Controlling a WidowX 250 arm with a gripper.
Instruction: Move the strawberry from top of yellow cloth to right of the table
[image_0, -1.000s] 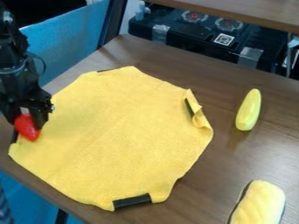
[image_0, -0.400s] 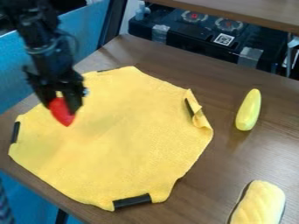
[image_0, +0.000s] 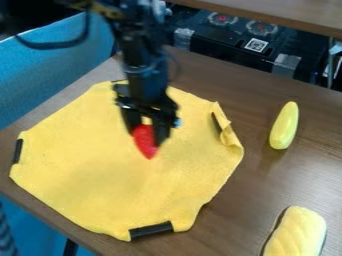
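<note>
The black gripper (image_0: 147, 134) hangs over the middle of the yellow cloth (image_0: 100, 180), shut on the red strawberry (image_0: 144, 142). The strawberry points downward, its upper part between the two fingers. It appears held above the cloth, though the exact height cannot be told. The cloth lies spread on the left and middle of the brown table (image_0: 247, 190).
A yellow-green oblong toy (image_0: 284, 125) lies on the table's right side. Near the front right corner is a pale yellow bread-like toy (image_0: 296, 234). Black clips (image_0: 151, 230) sit at the cloth's edges, and its right edge is folded up.
The gripper has travelled right from the cloth's left edge to over its middle, carrying the strawberry along. The cloth and the other toys have stayed where they were.
</note>
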